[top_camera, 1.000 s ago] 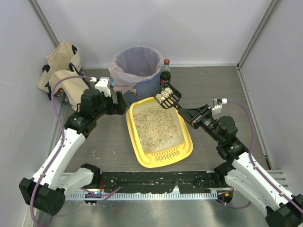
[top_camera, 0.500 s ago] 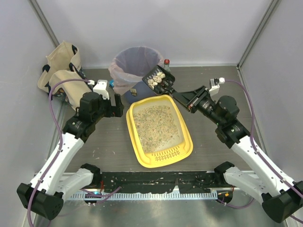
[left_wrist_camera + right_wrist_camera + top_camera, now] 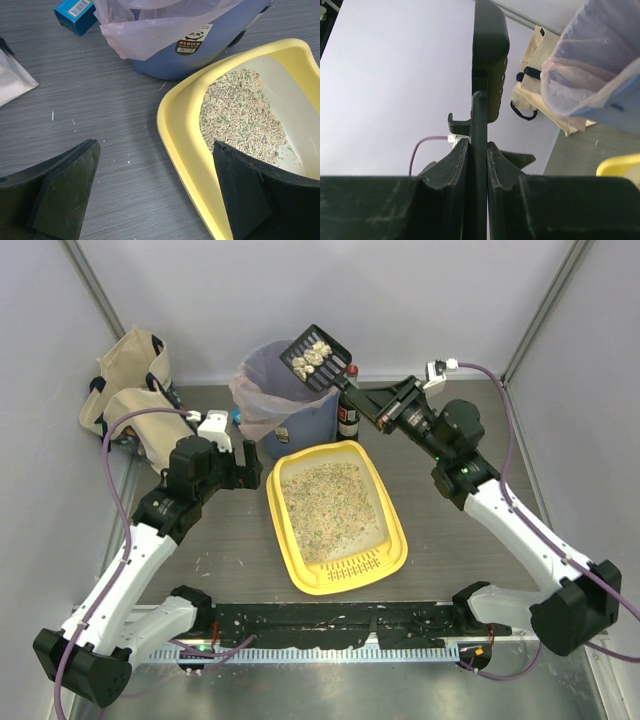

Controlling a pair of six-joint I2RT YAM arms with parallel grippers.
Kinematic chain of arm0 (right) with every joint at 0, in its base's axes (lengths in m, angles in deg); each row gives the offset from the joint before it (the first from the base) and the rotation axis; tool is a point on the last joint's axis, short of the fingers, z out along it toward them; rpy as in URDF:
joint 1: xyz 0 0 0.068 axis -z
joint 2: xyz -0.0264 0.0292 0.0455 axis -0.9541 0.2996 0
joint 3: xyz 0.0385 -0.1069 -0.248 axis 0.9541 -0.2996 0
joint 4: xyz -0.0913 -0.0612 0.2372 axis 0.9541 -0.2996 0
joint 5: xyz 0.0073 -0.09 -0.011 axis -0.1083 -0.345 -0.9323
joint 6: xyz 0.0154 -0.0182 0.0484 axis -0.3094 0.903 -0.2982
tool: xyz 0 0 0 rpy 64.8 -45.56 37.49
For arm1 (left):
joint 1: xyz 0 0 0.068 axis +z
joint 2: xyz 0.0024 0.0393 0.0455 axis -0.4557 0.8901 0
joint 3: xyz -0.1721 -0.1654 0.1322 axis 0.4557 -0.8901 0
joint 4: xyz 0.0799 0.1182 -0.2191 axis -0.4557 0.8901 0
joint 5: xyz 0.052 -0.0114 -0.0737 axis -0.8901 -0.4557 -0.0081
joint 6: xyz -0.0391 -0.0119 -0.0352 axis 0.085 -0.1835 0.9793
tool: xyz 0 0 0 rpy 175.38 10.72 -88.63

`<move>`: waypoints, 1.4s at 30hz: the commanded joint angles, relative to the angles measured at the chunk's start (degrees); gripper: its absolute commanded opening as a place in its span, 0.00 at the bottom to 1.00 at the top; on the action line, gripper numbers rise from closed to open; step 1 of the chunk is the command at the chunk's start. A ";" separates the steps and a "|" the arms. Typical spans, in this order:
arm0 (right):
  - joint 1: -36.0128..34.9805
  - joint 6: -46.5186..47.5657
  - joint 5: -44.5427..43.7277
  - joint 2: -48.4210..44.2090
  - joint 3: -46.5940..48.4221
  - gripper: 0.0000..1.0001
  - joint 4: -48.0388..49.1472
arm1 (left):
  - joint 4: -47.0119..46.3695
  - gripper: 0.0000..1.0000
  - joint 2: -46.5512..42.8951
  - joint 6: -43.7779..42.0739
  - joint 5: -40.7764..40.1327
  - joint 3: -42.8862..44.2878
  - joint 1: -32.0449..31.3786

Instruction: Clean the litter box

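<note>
**Box.** The litter box [image 3: 325, 583] lies on the table [image 3: 450, 540] centrally between the arms, with its grille end nearest the bases. Granules cover its floor. In the left wrist view only two corners of the box [image 3: 175, 130] show; the rest is cut off by the frame and by a finger.

**Right gripper.** The right gripper [image 3: 378, 400] is clamped on the handle of a black scoop [image 3: 318, 357]. The scoop blade is raised above the bin [image 3: 300, 425] rim and carries pale clumps [image 3: 312, 356]. In the right wrist view the gripper [image 3: 479, 150] pinches the scoop [image 3: 487, 60], which appears edge-on, so its load is hidden.

**Left gripper.** The left gripper [image 3: 245, 468] has its fingers [image 3: 65, 190] spread wide and holds nothing. It hovers just beside the box's left rim.

**Partly seen items.**
- Bottle [image 3: 347, 418]: dark, behind the box, partly covered by the scoop handle; label unreadable.
- Blue carton [image 3: 75, 15]: cut off by the top edge.
- Part of the bag: cut off at the left edge.
- Bag [image 3: 130, 390]: beige, in the far left corner.
- Bin interior: veiled by its liner [image 3: 590, 75].
</note>
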 commanded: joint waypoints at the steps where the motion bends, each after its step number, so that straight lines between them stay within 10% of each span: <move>1: 0.33 -1.21 1.11 6.34 5.91 0.01 11.96 | -0.68 1.00 -0.04 -0.84 -1.09 -0.07 -0.24; 42: -8.28 46.33 -18.38 24.37 32.38 0.01 -24.41 | -0.42 1.00 2.60 -0.48 -0.56 0.01 -0.94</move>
